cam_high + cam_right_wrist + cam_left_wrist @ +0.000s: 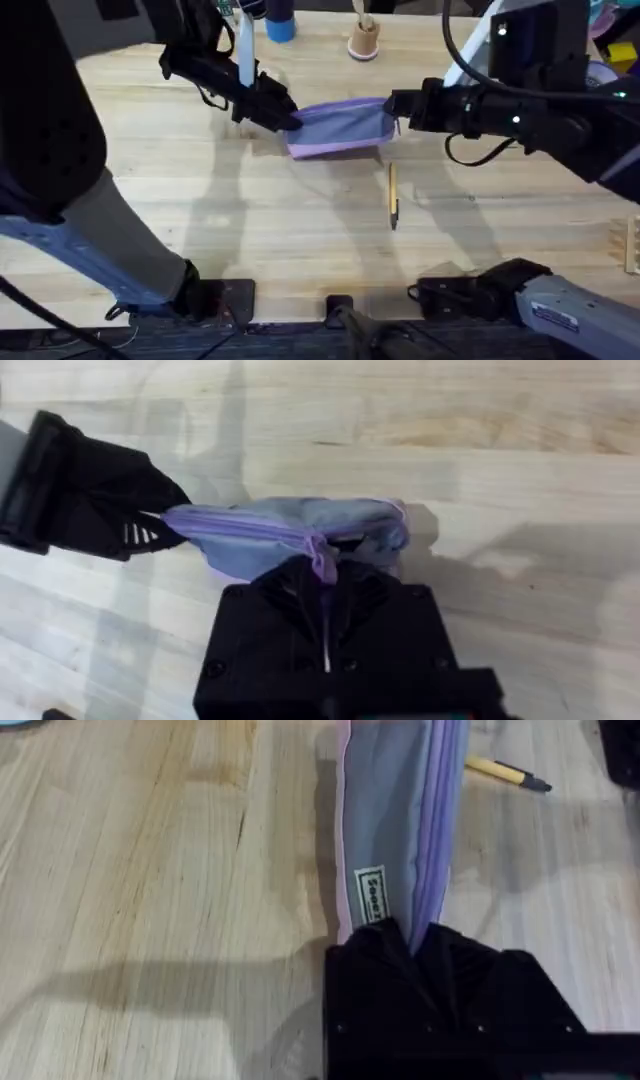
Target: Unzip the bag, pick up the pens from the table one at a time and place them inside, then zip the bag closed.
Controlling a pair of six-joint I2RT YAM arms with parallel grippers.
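Note:
The lavender bag [340, 128] is above the table [200, 190] at centre back, held between both arms. My left gripper [285, 115] is shut on its left end; in the left wrist view the black fingers [415, 935] pinch the fabric of the bag [390, 820]. My right gripper [395, 108] is at the bag's right end, and in the right wrist view it [325, 575] is shut on the lilac zipper pull [322, 555]. The zipper line along the bag [270, 530] looks closed. One yellow-orange pen [393, 195] [505, 773] lies loose just in front of the bag.
A blue cylinder [281, 22] and a wooden spool [364, 38] stand at the table's back edge. Colourful items [612, 45] sit at the far right, and a small wooden piece [630, 245] lies at the right edge. Open wood stretches in front of the pen.

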